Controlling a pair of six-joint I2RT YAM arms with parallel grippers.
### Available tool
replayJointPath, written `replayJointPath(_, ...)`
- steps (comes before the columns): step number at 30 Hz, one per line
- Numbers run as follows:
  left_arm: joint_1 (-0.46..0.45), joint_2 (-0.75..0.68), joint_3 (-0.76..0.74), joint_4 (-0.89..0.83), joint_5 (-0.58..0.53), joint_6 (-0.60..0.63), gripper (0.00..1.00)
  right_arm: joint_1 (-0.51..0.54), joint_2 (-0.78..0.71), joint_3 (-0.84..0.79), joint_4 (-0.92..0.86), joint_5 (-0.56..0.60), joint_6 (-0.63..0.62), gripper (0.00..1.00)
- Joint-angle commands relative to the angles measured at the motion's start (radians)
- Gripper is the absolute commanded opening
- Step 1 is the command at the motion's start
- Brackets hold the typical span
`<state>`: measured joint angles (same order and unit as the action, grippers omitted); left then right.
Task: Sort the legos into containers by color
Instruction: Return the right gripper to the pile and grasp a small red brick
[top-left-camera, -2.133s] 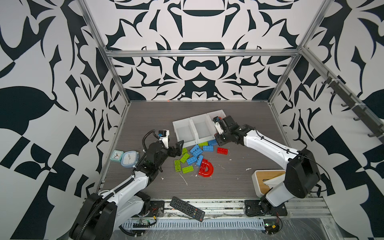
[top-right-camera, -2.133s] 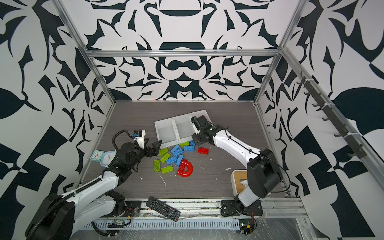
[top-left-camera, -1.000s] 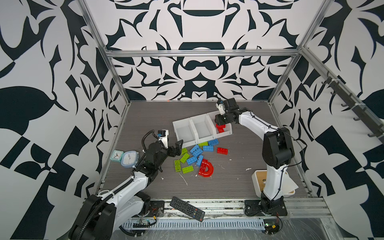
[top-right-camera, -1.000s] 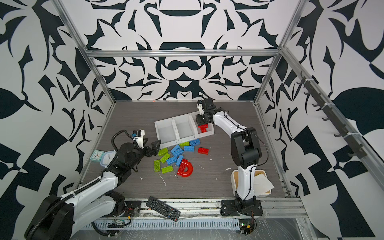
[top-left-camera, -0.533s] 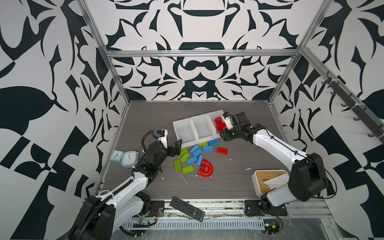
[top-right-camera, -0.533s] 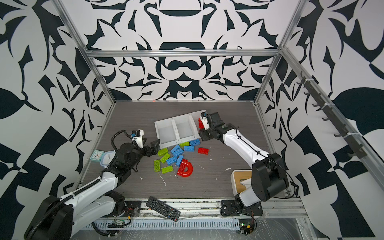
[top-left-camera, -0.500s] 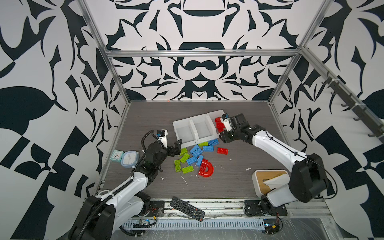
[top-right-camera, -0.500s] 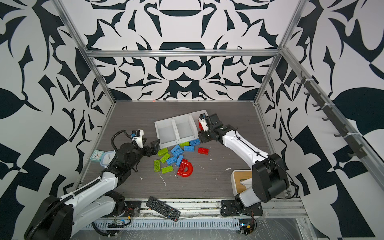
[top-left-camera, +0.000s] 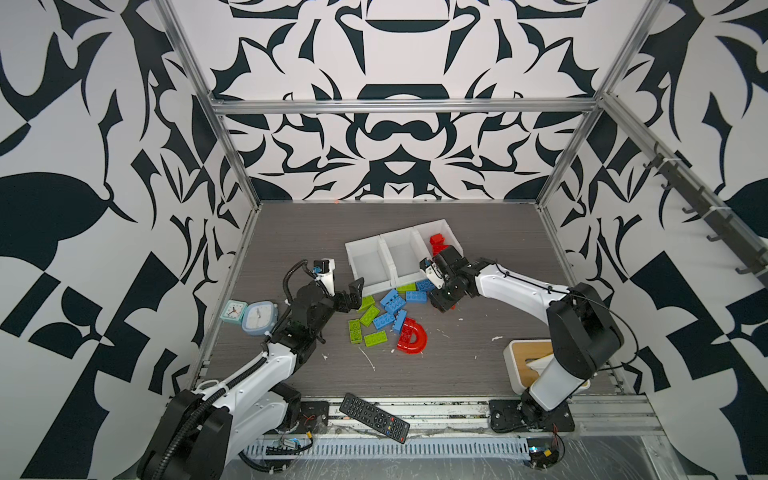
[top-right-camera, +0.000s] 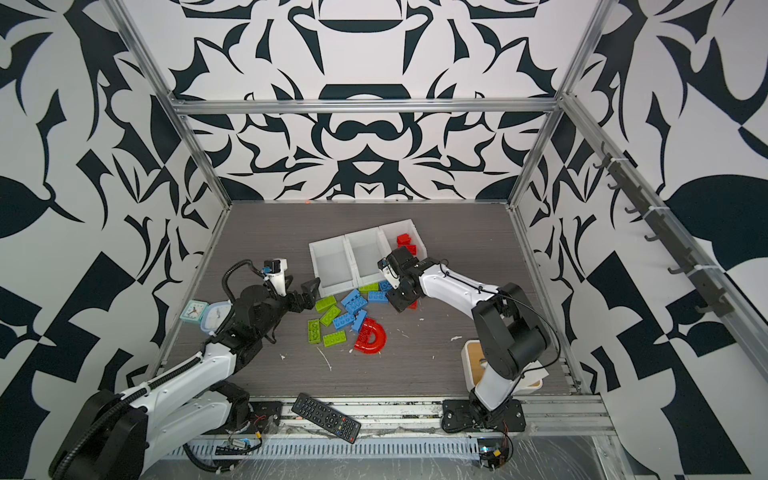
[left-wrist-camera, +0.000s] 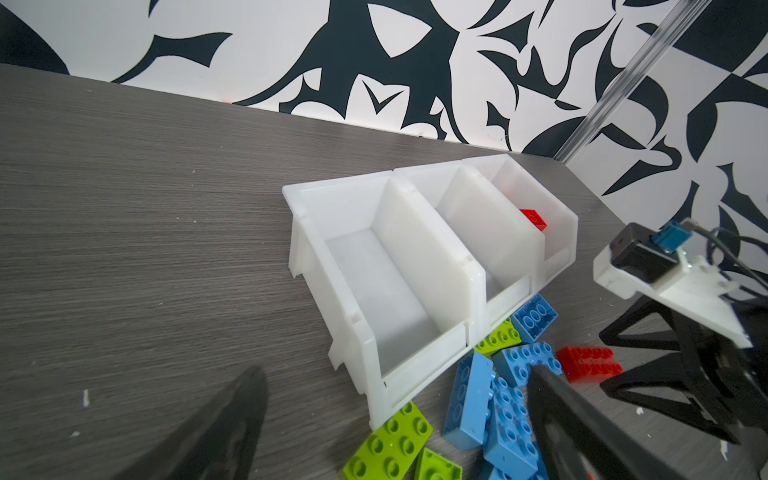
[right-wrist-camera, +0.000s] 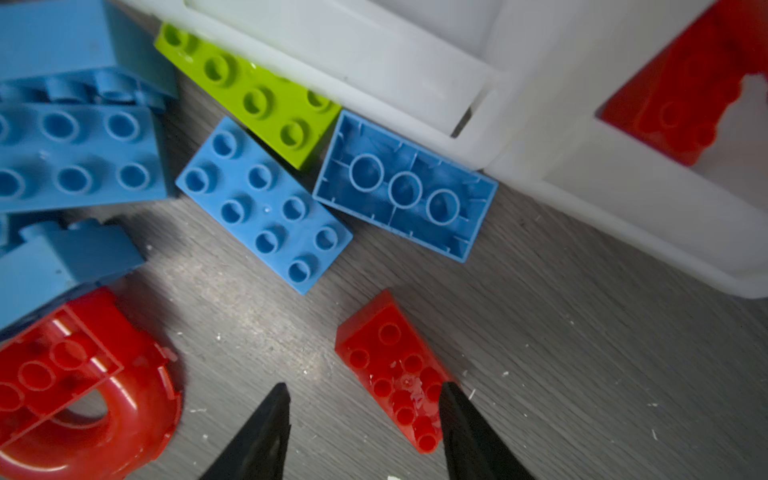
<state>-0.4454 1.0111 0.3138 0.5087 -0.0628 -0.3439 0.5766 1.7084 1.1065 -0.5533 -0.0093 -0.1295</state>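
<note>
Left end effector (top-left-camera: 353, 294) is held wide open and empty beside the green legos (top-left-camera: 368, 316). Right end effector (right-wrist-camera: 365, 390), half open and empty, is set off-centre over a red brick (right-wrist-camera: 392, 370) lying on the table (top-left-camera: 490, 241) just near of the containers (top-left-camera: 361, 245); closing may skid it aside

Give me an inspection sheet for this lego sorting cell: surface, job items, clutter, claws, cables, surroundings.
Surface: grey wood-grain table, white crumbs scattered.
Job's things: three joined white bins; red bricks in the rightmost, other two look empty; green bricks, blue bricks, red arch and a loose red brick on the table in front.
Clutter: two small clocks, remote on the front rail, white box with wooden lid.
Claws: left claw open, empty; right claw open over the loose red brick.
Cables: black hose on left arm, thin cable along right arm.
Surroundings: patterned black-and-white walls, aluminium frame.
</note>
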Motion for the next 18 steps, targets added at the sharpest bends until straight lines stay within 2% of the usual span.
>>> replayJointPath(1,-0.003,0.004,0.004,0.032,0.009,-0.008,1.0,-0.002,0.022,0.053,-0.046,0.025,-0.04,0.6)
replayJointPath(12,-0.002,0.02,0.021,0.012,0.008,-0.015,1.0,-0.002,0.077,0.075,-0.054,0.01,-0.056,0.58)
replayJointPath(18,-0.002,0.018,0.022,0.006,0.009,-0.014,1.0,-0.004,0.099,0.08,-0.074,-0.003,-0.044,0.53)
